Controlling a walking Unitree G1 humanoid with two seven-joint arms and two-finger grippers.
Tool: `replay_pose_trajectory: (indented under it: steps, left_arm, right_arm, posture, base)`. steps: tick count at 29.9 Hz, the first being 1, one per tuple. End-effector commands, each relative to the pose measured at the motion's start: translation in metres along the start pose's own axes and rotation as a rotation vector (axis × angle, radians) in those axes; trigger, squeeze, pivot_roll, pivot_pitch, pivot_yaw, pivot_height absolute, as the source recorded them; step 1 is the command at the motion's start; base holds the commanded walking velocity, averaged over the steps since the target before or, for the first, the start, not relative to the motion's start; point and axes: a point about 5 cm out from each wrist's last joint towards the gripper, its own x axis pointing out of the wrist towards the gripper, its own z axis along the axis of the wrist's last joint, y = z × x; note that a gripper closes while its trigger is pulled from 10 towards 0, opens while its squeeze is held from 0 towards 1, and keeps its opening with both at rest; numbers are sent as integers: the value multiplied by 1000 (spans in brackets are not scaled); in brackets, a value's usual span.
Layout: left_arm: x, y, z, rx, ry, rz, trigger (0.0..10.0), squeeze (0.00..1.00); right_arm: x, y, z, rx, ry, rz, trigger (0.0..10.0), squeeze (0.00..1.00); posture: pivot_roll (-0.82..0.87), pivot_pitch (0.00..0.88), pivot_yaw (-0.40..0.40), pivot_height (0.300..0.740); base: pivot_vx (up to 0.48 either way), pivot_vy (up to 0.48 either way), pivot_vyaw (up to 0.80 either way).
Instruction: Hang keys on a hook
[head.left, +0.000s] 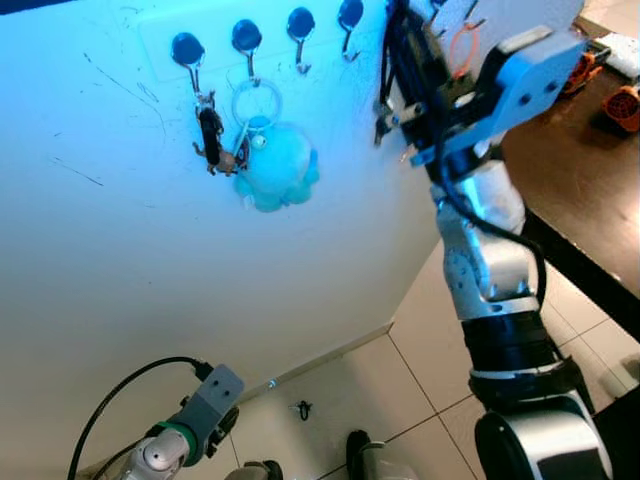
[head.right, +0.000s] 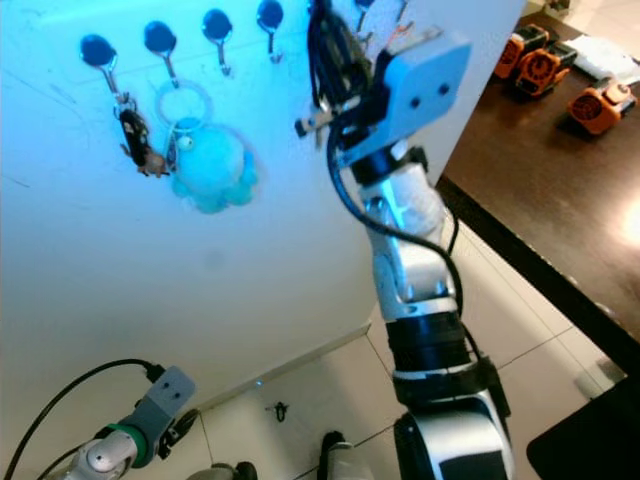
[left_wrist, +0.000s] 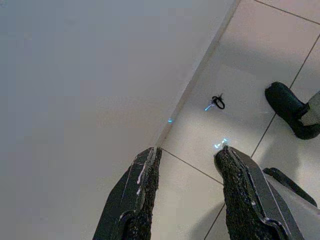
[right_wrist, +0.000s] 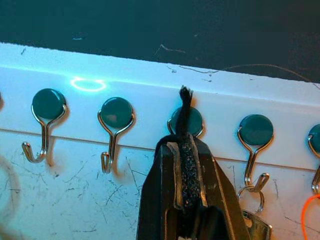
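A row of teal-capped wire hooks (head.left: 246, 36) runs along the white wall. My right gripper (right_wrist: 184, 145) is raised to that row and is shut on a black braided cord (right_wrist: 185, 107), whose frayed end sticks up in front of one hook (right_wrist: 195, 122). Whatever hangs below the cord is hidden by the fingers. The neighbouring hook (right_wrist: 255, 131) carries a metal ring with a key (right_wrist: 256, 226). Further left, a black key bunch (head.left: 210, 135) and a teal plush keyring (head.left: 275, 170) hang from two hooks. My left gripper (left_wrist: 187, 152) hangs low over the floor, open with nothing in it.
A dark table (head.left: 580, 180) with orange gadgets (head.left: 622, 105) stands at the right, close to my right arm. An orange loop (head.left: 462, 45) hangs on the wall by the gripper. A small black object (left_wrist: 217, 102) lies on the tiled floor by the skirting, near my foot (left_wrist: 290, 107).
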Motion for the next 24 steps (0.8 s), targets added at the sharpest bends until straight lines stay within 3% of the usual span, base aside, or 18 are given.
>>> replay_pose_trajectory:
  steps: [1, 3, 4, 5, 6, 12, 13, 14, 21, 24]
  left_arm:
    - [-3, -1, -7, -9, 20, -6, 10000, 0]
    - [-3, -1, -7, -9, 21, -6, 10000, 0]
    - [-3, 0, -7, -8, 22, -5, 10000, 0]
    - [-3, 0, -7, -8, 22, -5, 10000, 0]
    - [-3, 0, -7, -7, 24, -5, 10000, 0]
    - [-3, 1, -8, -4, 30, -5, 10000, 0]
    - [-3, 1, -9, -3, 32, -5, 10000, 0]
    - [-3, 0, -9, -3, 35, -5, 10000, 0]
    - [-4, -2, -14, -3, 48, -7, 10000, 0]
    - [-6, -3, -16, -4, 54, -7, 10000, 0]
  right_arm:
    - [-18, -1, -27, 3, 136, -23, 10000, 0]
    - [-19, -2, -29, -3, 143, -36, 10000, 0]
    - [-20, -3, -30, -7, 145, -45, 10000, 400]
    - [-20, -3, -30, -7, 145, -45, 10000, 400]
    - [-21, -4, -31, -6, 141, -52, 10000, 1000]
    - [-21, -6, -27, -6, 115, -60, 10000, 1000]
    - [-21, -5, -24, 8, 92, -52, 10000, 129]
    - [-21, -4, -19, 20, 67, -45, 10000, 0]
    - [-27, 2, -8, 33, 25, -8, 10000, 0]
    - [-46, 11, -5, 23, 46, 14, 10000, 0]
  posture:
    - [-63, 154, 75, 740]
    - [-64, 155, 77, 740]
    - [-65, 156, 80, 740]
    - [-65, 156, 80, 740]
    - [-66, 156, 81, 740]
    - [-67, 158, 85, 740]
    - [-68, 158, 84, 740]
    - [-69, 161, 84, 740]
    - [-67, 164, 81, 740]
    - [-70, 172, 79, 740]
  base:
    - [0, 0, 0]
    - [0, 0, 0]
    - [0, 0, 0]
    - [0, 0, 0]
    - [0, 0, 0]
    - [0, 0, 0]
    - [0, 0, 0]
    - [0, 0, 0]
    - [0, 0, 0]
    - [0, 0, 0]
